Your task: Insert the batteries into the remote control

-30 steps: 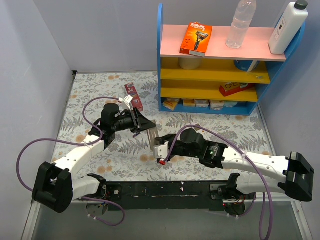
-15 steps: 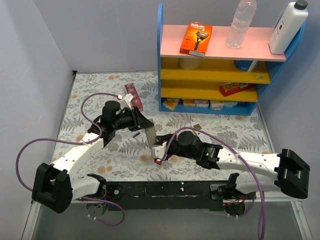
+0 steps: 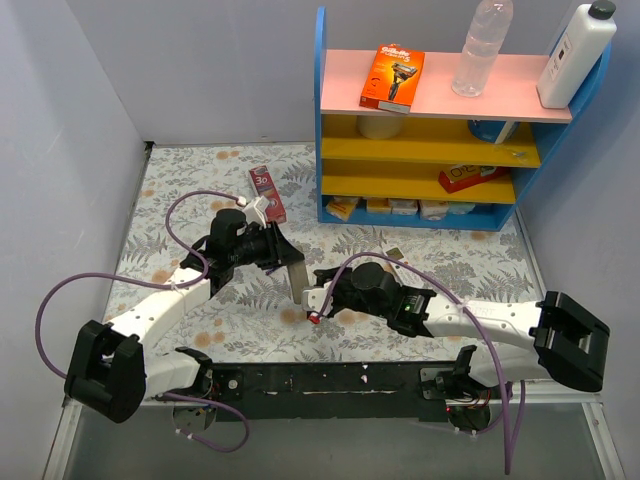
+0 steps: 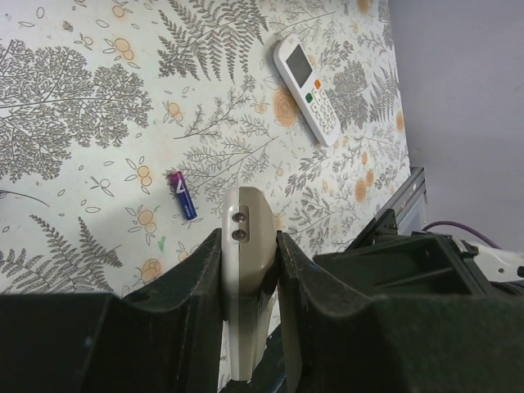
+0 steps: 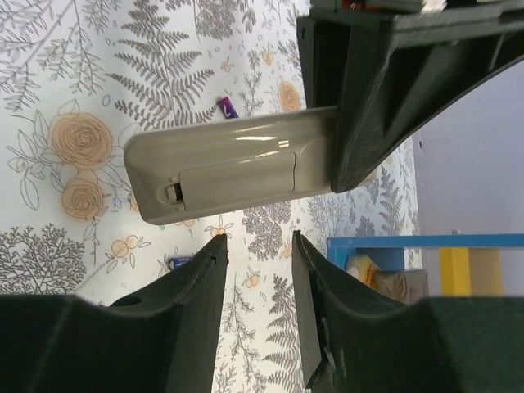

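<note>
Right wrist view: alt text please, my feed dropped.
A beige remote hangs sideways, clamped at one end by the left gripper, its battery cover closed and facing the camera. The right gripper is open just below it in frame, holding nothing. Two small purple batteries lie on the fern-print tablecloth.

In the right wrist view, one end of the remote [image 5: 221, 168] is hidden behind a finger [image 5: 368, 98] of the left gripper [image 4: 248, 239]. Only a part of one battery [image 5: 226, 107] shows above its upper edge. A second battery [image 5: 182, 262] is partly covered by a finger of the right gripper [image 5: 256, 246]. In the left wrist view, the remote's lower part disappears between the fingers. From above, we cannot tell what the packs [image 3: 405, 208] on the lowest shelf [image 3: 420, 224] are.
</note>
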